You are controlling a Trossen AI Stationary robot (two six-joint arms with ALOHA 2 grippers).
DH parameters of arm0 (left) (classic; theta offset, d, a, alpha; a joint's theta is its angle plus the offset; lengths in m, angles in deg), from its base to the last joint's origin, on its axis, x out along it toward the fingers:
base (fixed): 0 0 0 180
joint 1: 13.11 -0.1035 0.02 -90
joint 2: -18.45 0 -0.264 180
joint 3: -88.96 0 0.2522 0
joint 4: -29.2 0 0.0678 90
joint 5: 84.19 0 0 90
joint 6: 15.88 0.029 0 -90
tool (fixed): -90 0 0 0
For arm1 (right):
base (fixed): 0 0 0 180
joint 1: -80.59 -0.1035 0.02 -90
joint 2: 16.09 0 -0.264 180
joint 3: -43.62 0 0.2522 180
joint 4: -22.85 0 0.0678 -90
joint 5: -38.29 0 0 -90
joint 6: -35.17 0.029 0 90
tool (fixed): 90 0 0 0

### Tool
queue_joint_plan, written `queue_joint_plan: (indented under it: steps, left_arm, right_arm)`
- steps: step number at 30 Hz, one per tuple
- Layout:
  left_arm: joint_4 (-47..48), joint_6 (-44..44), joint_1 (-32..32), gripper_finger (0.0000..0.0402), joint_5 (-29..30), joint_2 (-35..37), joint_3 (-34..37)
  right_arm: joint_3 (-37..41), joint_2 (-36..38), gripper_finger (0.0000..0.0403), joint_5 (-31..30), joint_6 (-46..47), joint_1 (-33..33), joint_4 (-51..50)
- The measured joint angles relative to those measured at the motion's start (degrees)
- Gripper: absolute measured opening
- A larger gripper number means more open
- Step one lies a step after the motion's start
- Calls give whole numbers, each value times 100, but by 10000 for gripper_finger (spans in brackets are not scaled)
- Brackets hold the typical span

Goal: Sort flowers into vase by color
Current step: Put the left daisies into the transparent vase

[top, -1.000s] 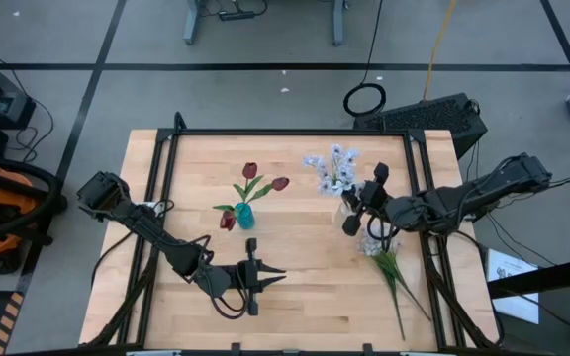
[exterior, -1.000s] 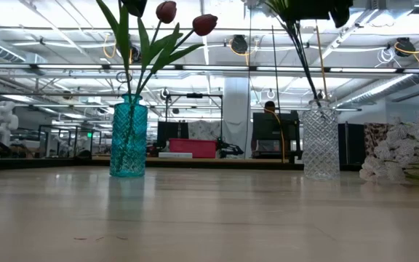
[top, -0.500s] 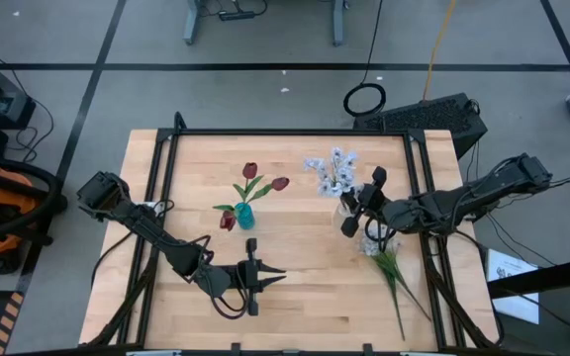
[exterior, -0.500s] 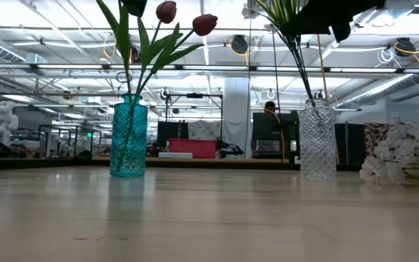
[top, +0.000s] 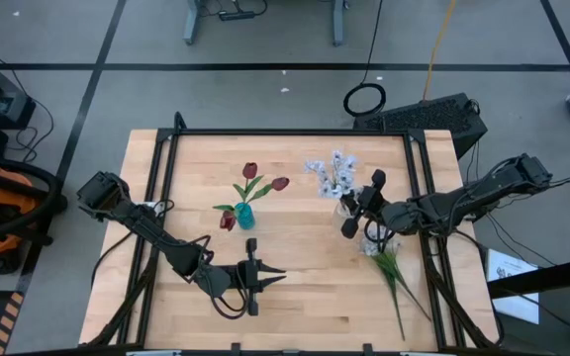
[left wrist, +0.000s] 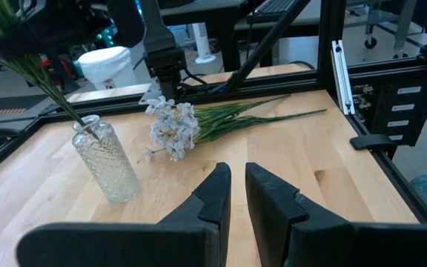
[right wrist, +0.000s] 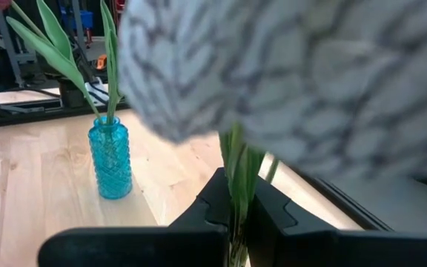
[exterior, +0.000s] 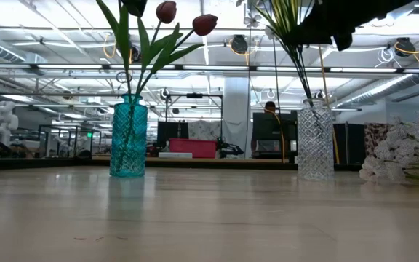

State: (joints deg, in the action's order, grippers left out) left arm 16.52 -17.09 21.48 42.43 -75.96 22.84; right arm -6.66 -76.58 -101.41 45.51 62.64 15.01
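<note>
White blossom (right wrist: pixel 302 81) blurred, blocks rt wrist view.

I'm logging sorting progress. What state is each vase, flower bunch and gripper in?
Teal vase: upright, holds red flowers.
Clear vase: upright, white spray's stems inside.
White spray: gripped by right gripper.
Loose white bunch: lying on table.
Left gripper: empty, waiting at near edge.

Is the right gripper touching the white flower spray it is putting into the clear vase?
Touching. In the right wrist view, the right gripper has its fingers closed on the white flower spray's green stems, above the clear vase.
</note>
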Motion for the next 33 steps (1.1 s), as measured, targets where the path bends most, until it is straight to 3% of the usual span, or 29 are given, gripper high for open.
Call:
queue_joint_plan:
  steps: [14,33]
  left_arm:
    - [0,0,-2,49,0,0,0]
    - [-1,-10,2,49,0,0,0]
  right_arm:
    - [5,-123,10,20,51,0,-7]
    - [5,-223,66,28,252,-15,-61]
